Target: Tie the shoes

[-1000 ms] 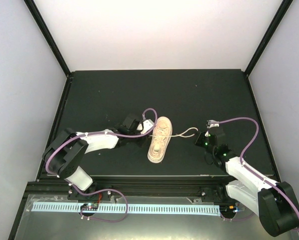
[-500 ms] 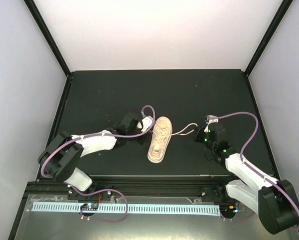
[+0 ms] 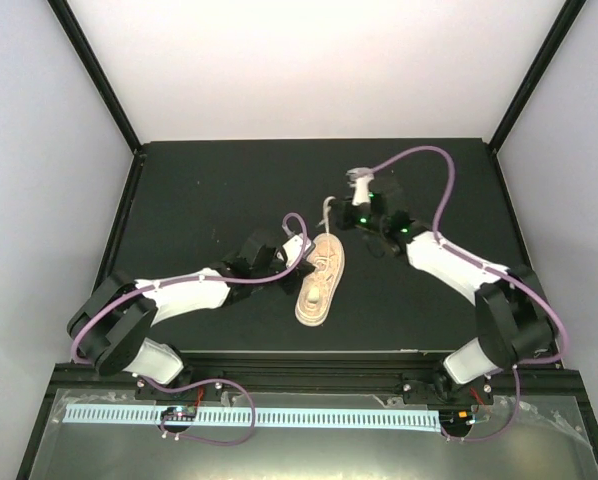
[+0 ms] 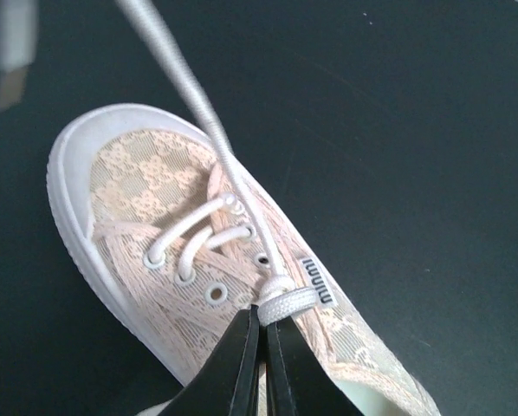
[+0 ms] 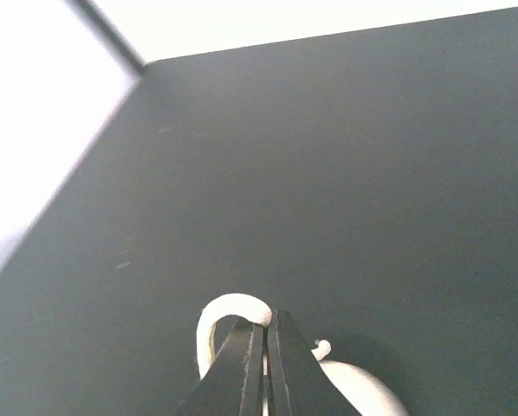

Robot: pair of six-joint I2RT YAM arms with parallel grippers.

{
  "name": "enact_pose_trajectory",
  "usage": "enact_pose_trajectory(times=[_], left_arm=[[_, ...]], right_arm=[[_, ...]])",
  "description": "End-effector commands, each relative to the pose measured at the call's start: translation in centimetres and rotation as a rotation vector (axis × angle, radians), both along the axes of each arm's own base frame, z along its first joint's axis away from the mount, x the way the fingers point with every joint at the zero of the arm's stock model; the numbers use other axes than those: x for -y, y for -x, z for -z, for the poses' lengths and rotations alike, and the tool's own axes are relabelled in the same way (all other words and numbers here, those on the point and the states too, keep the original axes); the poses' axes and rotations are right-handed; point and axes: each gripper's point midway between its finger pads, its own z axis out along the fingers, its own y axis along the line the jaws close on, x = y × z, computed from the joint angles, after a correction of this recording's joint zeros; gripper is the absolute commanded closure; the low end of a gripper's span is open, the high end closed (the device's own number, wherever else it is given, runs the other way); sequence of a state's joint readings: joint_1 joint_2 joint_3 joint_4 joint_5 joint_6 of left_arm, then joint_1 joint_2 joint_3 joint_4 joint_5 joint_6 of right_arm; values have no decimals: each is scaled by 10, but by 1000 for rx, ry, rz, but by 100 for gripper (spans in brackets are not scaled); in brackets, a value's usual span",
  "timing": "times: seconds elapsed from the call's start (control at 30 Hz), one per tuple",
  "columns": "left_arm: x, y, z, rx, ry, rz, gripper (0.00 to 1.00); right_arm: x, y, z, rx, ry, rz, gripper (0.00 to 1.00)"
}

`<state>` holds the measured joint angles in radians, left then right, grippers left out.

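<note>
The beige lace-patterned sneaker (image 3: 320, 282) lies on the black table, toe toward the far edge; it fills the left wrist view (image 4: 198, 251). My left gripper (image 3: 297, 252) sits at the shoe's left side, shut on a loop of cream lace (image 4: 285, 303) at the upper eyelets. A taut lace strand (image 4: 190, 87) runs up and away from there. My right gripper (image 3: 341, 213) is just beyond the shoe's toe, shut on the other lace, which curls in a small loop (image 5: 229, 310) at its fingertips. That lace also shows in the top view (image 3: 328, 212).
The black table (image 3: 199, 190) ends at white walls at the back and sides, with black corner posts (image 3: 94, 70). A metal rail (image 3: 279, 415) runs along the near edge below the arm bases.
My right gripper has swung from the shoe's right side to beyond its toe, carrying its lace over the shoe. My left gripper has shifted slightly toward the shoe.
</note>
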<state>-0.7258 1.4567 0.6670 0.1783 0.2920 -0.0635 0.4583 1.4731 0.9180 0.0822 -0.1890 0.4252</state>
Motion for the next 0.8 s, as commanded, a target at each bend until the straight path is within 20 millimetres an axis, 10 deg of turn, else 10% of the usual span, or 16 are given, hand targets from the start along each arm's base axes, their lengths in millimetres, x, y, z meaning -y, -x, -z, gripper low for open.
enact_pose_trajectory(times=[0.0,0.2,0.4,0.77], left_arm=[[6,6,-20,26,88,4,99],[6,9,-23,10,108,-5,98],[5,6,-19,-4,96,-22,98],[8,6,-22,-9,92,-10,98]], right_arm=[[-90,32,-18,-9,-114,-326,93],[-83,36,-9,-29,-93,-318,40],[-29,58,18,-61,-121,-302,36],[-42,140,38,-63,-273,-639,51]])
